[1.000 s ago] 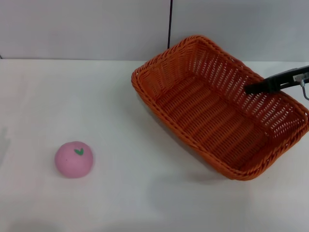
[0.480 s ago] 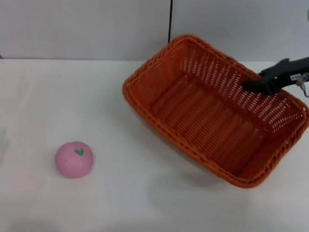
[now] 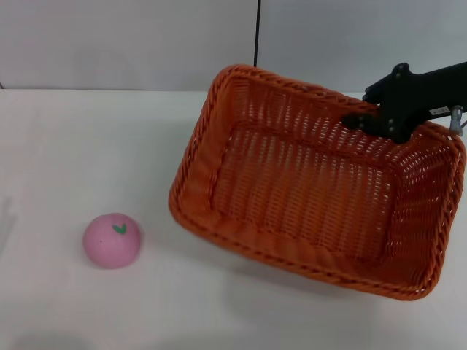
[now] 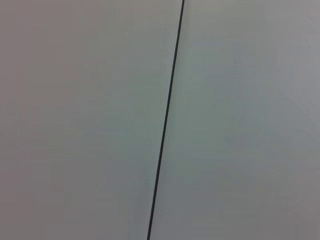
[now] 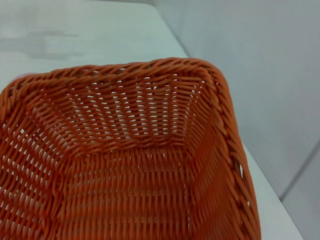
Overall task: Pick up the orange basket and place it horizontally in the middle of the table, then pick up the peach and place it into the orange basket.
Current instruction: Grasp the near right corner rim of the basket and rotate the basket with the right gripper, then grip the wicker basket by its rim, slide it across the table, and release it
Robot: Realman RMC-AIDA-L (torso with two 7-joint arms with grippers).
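The orange basket (image 3: pixel 306 197) hangs tilted above the right half of the white table (image 3: pixel 87 146), its open side turned toward me. My right gripper (image 3: pixel 373 121), black, is shut on the basket's far right rim. The right wrist view looks down into the basket (image 5: pixel 135 165) and shows none of the fingers. On the table at the front left lies the pink peach (image 3: pixel 111 240), green leaf mark up, well apart from the basket. My left gripper is out of view; its wrist camera faces only the wall.
A grey wall with a dark vertical seam (image 3: pixel 257 33) stands behind the table's far edge. The same seam (image 4: pixel 167 120) runs down the middle of the left wrist view. Bare tabletop lies between the peach and the basket.
The basket has swung round and shifted left in my right gripper, its long side now lying nearly across the table. It is also tilted up more. The peach has stayed put.
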